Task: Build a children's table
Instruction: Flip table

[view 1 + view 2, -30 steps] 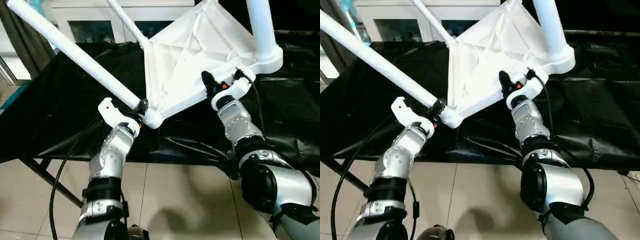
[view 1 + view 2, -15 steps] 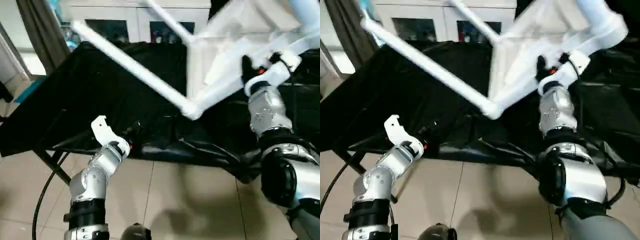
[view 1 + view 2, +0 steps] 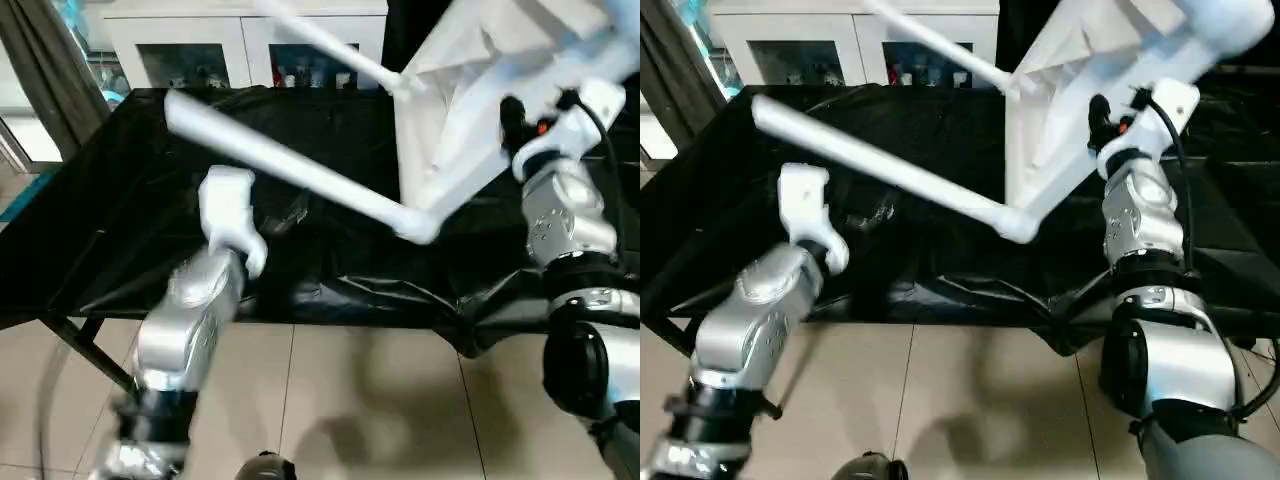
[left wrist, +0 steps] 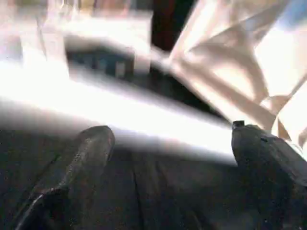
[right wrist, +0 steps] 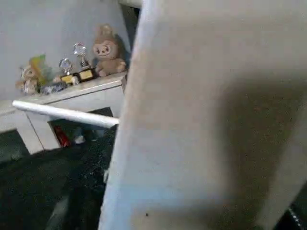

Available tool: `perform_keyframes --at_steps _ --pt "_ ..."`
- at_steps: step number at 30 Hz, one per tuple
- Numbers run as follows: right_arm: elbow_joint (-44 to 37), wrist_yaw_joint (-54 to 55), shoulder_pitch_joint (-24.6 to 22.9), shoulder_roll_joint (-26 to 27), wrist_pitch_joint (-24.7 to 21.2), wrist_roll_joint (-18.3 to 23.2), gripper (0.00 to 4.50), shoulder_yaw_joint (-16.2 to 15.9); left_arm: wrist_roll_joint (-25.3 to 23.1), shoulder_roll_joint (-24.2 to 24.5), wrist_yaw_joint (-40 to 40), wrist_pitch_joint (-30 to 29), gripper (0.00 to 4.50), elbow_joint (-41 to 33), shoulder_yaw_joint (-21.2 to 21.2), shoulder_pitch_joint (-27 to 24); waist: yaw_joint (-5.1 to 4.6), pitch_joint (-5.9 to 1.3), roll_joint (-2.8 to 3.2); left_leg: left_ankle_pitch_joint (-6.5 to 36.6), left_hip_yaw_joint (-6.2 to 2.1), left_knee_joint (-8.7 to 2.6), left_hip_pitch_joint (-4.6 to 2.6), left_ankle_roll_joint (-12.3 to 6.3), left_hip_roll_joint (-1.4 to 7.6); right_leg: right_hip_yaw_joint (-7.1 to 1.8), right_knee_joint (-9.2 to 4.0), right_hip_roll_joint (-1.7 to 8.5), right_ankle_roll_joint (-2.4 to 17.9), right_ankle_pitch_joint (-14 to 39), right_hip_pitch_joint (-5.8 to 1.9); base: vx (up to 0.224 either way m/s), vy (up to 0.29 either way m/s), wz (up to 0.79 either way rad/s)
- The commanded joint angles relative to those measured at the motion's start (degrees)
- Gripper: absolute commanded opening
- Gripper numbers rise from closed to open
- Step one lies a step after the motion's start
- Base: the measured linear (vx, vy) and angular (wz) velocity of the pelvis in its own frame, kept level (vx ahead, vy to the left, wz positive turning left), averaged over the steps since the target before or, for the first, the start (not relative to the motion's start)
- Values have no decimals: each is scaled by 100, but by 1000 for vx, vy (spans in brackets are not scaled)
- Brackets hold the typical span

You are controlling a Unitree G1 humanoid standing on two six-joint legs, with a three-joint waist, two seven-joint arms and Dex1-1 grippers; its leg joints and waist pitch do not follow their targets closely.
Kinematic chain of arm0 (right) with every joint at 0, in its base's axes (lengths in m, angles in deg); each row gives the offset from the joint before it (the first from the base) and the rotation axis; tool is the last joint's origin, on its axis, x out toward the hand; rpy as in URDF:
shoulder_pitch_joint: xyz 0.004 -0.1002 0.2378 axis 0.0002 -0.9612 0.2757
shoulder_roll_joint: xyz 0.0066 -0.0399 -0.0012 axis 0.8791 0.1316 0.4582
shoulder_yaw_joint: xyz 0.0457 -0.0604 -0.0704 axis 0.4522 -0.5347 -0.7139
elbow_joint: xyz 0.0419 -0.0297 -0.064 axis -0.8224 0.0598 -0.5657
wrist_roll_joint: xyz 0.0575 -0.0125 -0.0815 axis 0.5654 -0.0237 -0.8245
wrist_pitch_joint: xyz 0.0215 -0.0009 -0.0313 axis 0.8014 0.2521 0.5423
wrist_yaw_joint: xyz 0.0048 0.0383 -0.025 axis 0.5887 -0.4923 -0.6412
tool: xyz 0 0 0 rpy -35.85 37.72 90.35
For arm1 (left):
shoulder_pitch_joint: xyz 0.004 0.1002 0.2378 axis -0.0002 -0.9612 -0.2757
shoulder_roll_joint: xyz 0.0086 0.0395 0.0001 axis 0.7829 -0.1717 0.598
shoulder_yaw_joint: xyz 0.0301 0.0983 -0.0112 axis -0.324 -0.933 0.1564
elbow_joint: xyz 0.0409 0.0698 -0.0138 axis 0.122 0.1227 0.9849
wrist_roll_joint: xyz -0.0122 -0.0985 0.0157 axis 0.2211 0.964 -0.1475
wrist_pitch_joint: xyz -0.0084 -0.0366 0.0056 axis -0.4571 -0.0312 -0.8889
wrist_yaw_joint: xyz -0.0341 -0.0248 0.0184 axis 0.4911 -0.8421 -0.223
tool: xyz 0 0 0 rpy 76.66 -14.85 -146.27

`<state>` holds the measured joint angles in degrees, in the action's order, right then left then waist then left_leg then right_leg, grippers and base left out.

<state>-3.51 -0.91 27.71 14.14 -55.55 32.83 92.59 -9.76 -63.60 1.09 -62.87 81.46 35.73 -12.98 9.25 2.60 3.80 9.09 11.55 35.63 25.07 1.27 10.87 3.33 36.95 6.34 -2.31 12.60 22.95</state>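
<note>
From the head cameras I see the big table [image 3: 120, 230] draped in black sheeting filling the middle of the frame, its cloth wrinkled and hanging over the near edge above a floor [image 3: 330, 400] of pale tiles. Along the top edge stands a white cabinet [image 3: 240, 45] with glass doors, and a dark curtain [image 3: 45, 70] hangs in the upper left corner. In the right wrist view a shelf [image 5: 72, 88] carries small trophies and a plush figure [image 5: 108, 50].

The white tabletop [image 3: 470, 110] is tilted up on edge in the upper right of the frame, ribbed underside toward me, its lowest corner socket [image 3: 415, 222] near the black sheeting. One leg [image 3: 280, 170] runs from that socket up toward the left; another leg [image 3: 320, 40] slants toward the top edge.

My right gripper [image 3: 515, 115] is at the tabletop's rim in the upper right, its jaws closed on it. My left gripper [image 4: 172, 158] hovers over the sheeting below the long leg, jaws spread wide and holding nothing.
</note>
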Motion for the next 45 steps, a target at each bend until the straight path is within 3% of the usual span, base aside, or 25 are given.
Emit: perform_keyframes --at_steps 1,7,8,11,14,16,17,18,21,23,25,26,27,28,29,30,34,39,40,41,42,43,45 --pt "-80 -9 -137 -115 -84 -468 209 -308 -366 135 129 199 450 -170 -212 139 -45 -438 -137 844 -117 -387 -254 -69 177 -138 -418 150 1013 372 -157 0 0 0" --pt "-345 3 -132 -198 -386 -717 204 -598 -1030 600 639 864 450 -224 -674 700 -31 -445 -148 913 -113 -388 -265 46 167 -149 -403 159 1050 345 -155 0 0 0" --pt "-386 1 -109 -203 -475 -788 203 -672 -1226 766 835 1086 450 -165 -842 836 -25 -448 -195 888 -108 -390 -269 49 169 -147 -402 156 1063 323 -160 0 0 0" --pt "-443 -24 -41 -204 -595 -910 201 -809 -1493 1112 1417 1524 450 5 -1224 1083 -6 -449 -166 858 -122 -391 -269 90 164 -147 -387 165 1051 324 -148 0 0 0" --pt "-450 -62 -2 -197 -613 -940 198 -860 -1336 1147 1814 1592 450 72 -1312 1121 -27 -450 -181 941 -105 -404 -280 214 171 -153 -349 168 1144 201 -146 0 0 0" --pt "-458 -132 31 -189 -669 -949 198 -902 -844 1001 2242 1458 450 49 -1251 1076 -31 -452 -199 952 -94 -404 -281 224 166 -158 -341 171 1190 138 -150 0 0 0" --pt "-458 -135 32 -189 -672 -950 198 -904 -823 995 2259 1452 450 47 -1248 1073 -29 -449 -195 986 -92 -410 -280 236 168 -159 -339 176 1227 143 -153 0 0 0" --pt "-459 -261 67 -198 -748 -1046 198 -1019 -288 808 2628 1246 450 31 -1161 1037 -31 -450 -221 977 -90 -407 -278 244 165 -158 -332 184 1248 122 -160 0 0 0" --pt "-441 -471 102 -220 -812 -1171 198 -1193 -113 768 2832 1104 450 237 -1164 1083 -44 -450 -272 936 -80 -403 -267 174 161 -157 -328 171 1313 43 -173 0 0 0" --pt "-442 -497 105 -224 -823 -1178 198 -1205 -119 773 2841 1113 450 287 -1171 1097 -58 -440 -270 937 -83 -404 -251 131 157 -162 -337 179 1283 131 -184 0 0 0" --pt "-425 -527 118 -227 -836 -1177 268 -1212 -205 808 2872 1191 450 391 -1190 1133 -82 -442 -277 889 -89 -402 -256 85 166 -165 -342 182 1247 132 -190 0 0 0" --pt "-378 -536 138 -242 -815 -1216 268 -1243 -342 837 2829 1247 450 527 -1190 1194 -89 -444 -274 861 -90 -401 -255 78 164 -164 -338 177 1246 115 -190 0 0 0" --pt "-329 -556 156 -248 -804 -1238 271 -1265 -452 857 2793 1318 450 651 -1162 1265 -98 -444 -326 795 -87 -398 -248 52 164 -161 -335 172 1245 93 -202 0 0 0" --pt "-298 -570 168 -251 -797 -1252 281 -1278 -518 866 2768 1362 450 731 -1139 1313 -105 -446 -283 777 -90 -397 -258 62 167 -164 -336 181 1249 95 -192 0 0 0" --pt "-286 -554 170 -252 -793 -1266 281 -1284 -519 854 2731 1369 450 744 -1105 1333 -120 -449 -284 777 -94 -402 -260 97 169 -158 -330 170 1260 45 -191 0 0 0" --pt "-267 -531 174 -255 -786 -1288 281 -1293 -521 836 2673 1380 450 764 -1052 1364 -131 -444 -341 767 -84 -403 -260 100 171 -160 -334 168 1278 6 -193 0 0 0" --pt "-288 -494 72 -231 -841 -1393 281 -1379 -680 865 2300 1699 450 778 -744 1562 -124 -458 -339 540 -85 -369 -256 -16 166 -163 -290 162 1354 -410 -216 0 0 0" --pt "-381 -461 -137 -151 -907 -1375 281 -1355 -1281 990 1751 2474 450 693 -635 1784 -110 -460 -373 433 -87 -351 -241 -149 174 -168 -279 172 1325 -502 -234 0 0 0" --pt "-337 -398 -301 -71 -894 -1383 281 -1352 -1791 1155 1524 2872 450 500 -700 1842 -104 -458 -362 493 -84 -361 -259 -122 179 -164 -288 176 1337 -374 -216 0 0 0" --pt "-284 -364 -341 -53 -878 -1402 281 -1359 -1960 1195 1406 2953 450 448 -715 1846 -112 -452 -398 525 -84 -367 -256 -138 194 -169 -312 170 1303 -318 -214 0 0 0" --pt "-234 -336 -368 -41 -864 -1422 281 -1366 -2101 1218 1299 3019 450 419 -720 1846 -121 -451 -368 594 -96 -379 -268 -55 211 -165 -297 182 1263 -180 -205 0 0 0" --pt "-150 -287 -407 -19 -846 -1417 281 -1342 -2342 1257 1078 3121 450 399 -705 1864 -134 -443 -407 643 -85 -381 -280 0 213 -168 -306 164 1260 -156 -194 0 0 0" --pt "-115 -266 -422 -8 -842 -1399 281 -1320 -2440 1274 982 3173 450 404 -691 1882 -119 -442 -402 672 -85 -386 -283 36 207 -169 -298 178 1276 -105 -194 0 0 0"
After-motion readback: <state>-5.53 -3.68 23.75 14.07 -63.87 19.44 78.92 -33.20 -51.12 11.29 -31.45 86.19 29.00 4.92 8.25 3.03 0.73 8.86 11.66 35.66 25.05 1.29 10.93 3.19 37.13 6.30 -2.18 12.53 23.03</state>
